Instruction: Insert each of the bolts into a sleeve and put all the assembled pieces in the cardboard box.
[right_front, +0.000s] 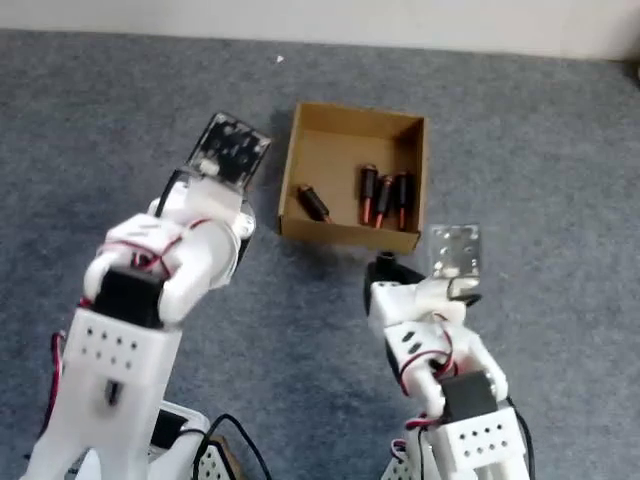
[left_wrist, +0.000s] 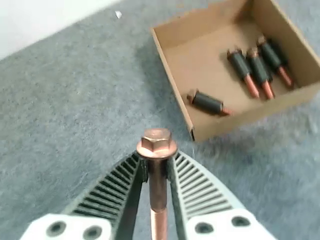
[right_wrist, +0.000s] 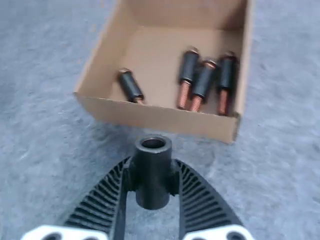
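My left pincer is clamped on a copper bolt, head pointing outward. That arm stretches up the table to 9 o'clock of the cardboard box. My right pincer grips a black sleeve, bore facing the box, just off its near wall at 6 o'clock. Four assembled pieces lie inside: one toward 8 o'clock, three together toward 4.
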